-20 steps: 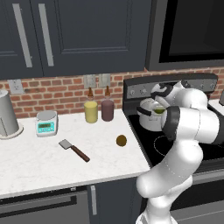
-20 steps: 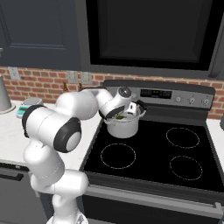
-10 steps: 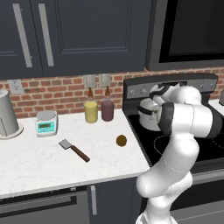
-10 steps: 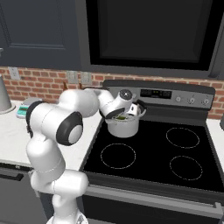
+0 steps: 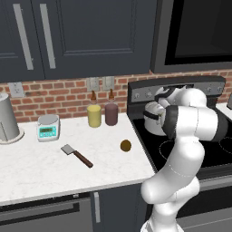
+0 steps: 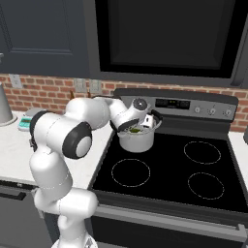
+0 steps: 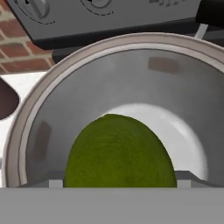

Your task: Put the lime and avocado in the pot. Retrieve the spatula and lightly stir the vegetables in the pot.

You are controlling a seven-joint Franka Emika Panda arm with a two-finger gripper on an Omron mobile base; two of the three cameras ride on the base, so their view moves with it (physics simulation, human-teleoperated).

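Lime (image 7: 119,151) held over the pot (image 6: 136,140), its lower part cut off; end effector (image 6: 143,124) above the pot, jaws closed on the lime, fingertips hidden.

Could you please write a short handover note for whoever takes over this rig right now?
End effector: closed on the lime, hanging over the pot on the stove's back-left burner.
Lime: in the gripper, over the pot.
Avocado: on the counter near the stove edge.
Spatula: lying flat on the counter, left of the avocado.
Done: lime picked up and brought over the pot.
Left: put the lime and the avocado in the pot, fetch the spatula, stir lightly.
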